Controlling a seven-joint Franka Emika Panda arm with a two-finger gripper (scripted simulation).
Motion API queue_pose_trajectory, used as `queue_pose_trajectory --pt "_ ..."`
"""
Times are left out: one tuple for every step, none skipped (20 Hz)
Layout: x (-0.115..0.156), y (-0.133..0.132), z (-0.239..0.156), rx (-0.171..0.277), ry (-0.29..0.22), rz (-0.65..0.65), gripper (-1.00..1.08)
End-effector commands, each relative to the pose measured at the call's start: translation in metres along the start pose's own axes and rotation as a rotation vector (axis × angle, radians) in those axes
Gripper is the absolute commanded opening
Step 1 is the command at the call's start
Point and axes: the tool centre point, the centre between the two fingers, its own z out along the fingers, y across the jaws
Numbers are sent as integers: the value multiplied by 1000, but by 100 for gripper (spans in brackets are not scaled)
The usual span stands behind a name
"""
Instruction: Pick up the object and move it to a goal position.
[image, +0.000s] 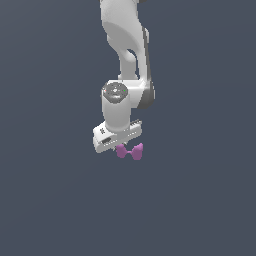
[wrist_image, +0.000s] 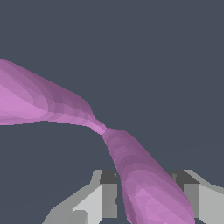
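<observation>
Gripper (wrist_image: 149, 194) straddled one lobe of pink-purple bow-tie piece (image: 131, 151); pads (wrist_image: 108, 199) either side, contact unclear, so clamped or not couldn't be told. Piece sat directly under hand, on or off grey floor (image: 50, 200) unclear. Step judged grasp; next likely confirm clamp, lift toward goal

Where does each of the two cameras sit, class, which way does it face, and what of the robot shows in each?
Exterior view: off the arm, apparently above, looking down on the white arm, the gripper and the pink-purple piece beneath it.
Wrist view: on the wrist, looking out past the fingers, which flank one lobe of the pink-purple piece; only the fingers show.
Shared: the piece, the gripper and the plain dark ground.
</observation>
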Motion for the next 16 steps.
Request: queue_pose_trajectory --pt "-16 0 -6 -1 0 1 -100" --pt "-23 0 -8 -1 0 1 -100" --pt "-30 0 -10 -1 0 1 -100" --pt "-36 0 -13 -1 0 1 -100" --pt "-43 0 -15 -1 0 1 -100" --pt "-49 0 -17 -1 0 1 -100" --pt "-55 0 -19 -1 0 1 -100" --pt "-61 0 -21 -1 0 1 -100" --pt "-66 0 -23 -1 0 1 -100" --pt "-71 1 -25 -1 0 1 -100" --pt "-75 1 -27 -1 0 1 -100" --pt "-79 1 -28 -1 0 1 -100" --pt "-83 1 -30 -1 0 1 -100" --pt "-86 1 -31 -1 0 1 -100" --pt "-89 1 -32 -1 0 1 -100" --pt "-91 1 -33 -1 0 1 -100"
